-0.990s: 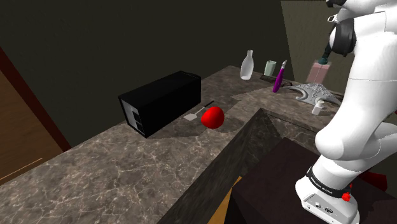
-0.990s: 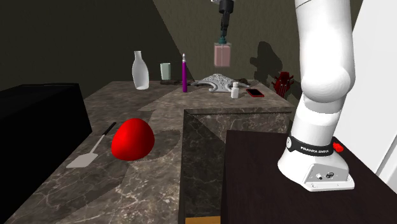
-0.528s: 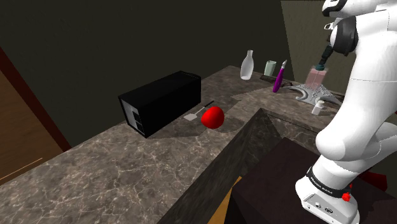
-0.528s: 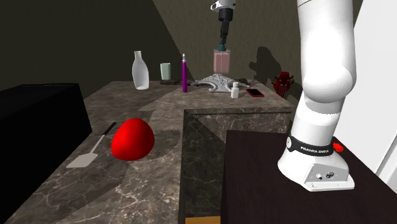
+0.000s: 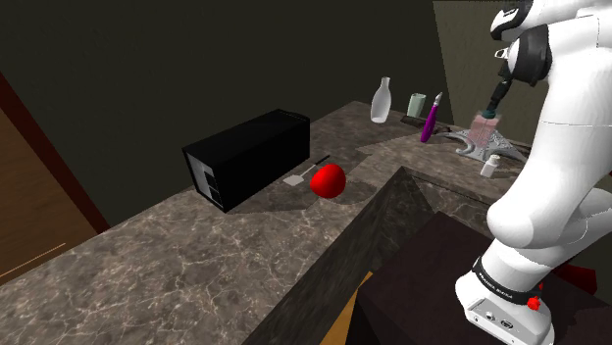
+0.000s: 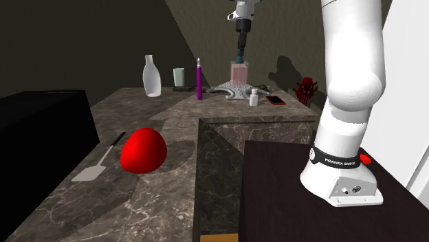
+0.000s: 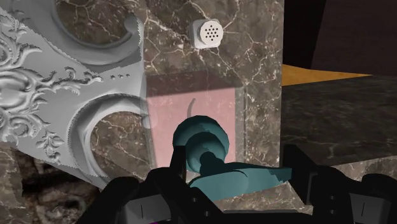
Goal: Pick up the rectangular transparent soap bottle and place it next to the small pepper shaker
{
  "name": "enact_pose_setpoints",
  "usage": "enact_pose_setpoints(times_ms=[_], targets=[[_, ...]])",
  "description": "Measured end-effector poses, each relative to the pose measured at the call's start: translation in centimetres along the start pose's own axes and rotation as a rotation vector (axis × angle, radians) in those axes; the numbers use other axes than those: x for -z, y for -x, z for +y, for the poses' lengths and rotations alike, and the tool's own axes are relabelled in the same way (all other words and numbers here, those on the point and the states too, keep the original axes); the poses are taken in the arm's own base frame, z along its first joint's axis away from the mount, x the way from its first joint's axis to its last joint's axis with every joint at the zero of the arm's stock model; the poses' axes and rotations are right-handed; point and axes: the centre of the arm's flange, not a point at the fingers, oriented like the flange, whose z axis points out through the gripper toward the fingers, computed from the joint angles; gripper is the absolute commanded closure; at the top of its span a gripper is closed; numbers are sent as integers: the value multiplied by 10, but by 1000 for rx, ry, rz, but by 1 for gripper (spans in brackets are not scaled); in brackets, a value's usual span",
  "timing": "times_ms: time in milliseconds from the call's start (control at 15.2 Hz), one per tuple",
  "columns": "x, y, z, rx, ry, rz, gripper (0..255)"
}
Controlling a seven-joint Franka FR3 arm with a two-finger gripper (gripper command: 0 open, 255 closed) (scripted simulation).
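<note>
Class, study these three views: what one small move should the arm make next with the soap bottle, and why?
Probably lower the claw straight down a little. It clasps the pink soap bottle by its teal pump; the bottle seems to hang just above the counter, near the white pepper shaker and the grey tray, so it should touch down before release.

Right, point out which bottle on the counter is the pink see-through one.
The square-sided soap bottle with the teal pump, clasped by the gripper beside the ornate grey tray. The other bottle is white, round and narrow-necked.
</note>
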Motion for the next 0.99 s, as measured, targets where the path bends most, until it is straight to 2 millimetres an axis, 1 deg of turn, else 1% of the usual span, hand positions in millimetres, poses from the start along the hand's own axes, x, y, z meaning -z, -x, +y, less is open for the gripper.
enact_pose_setpoints(times_ms=[990], targets=[[-78, 5, 10, 0, 0, 0, 255]])
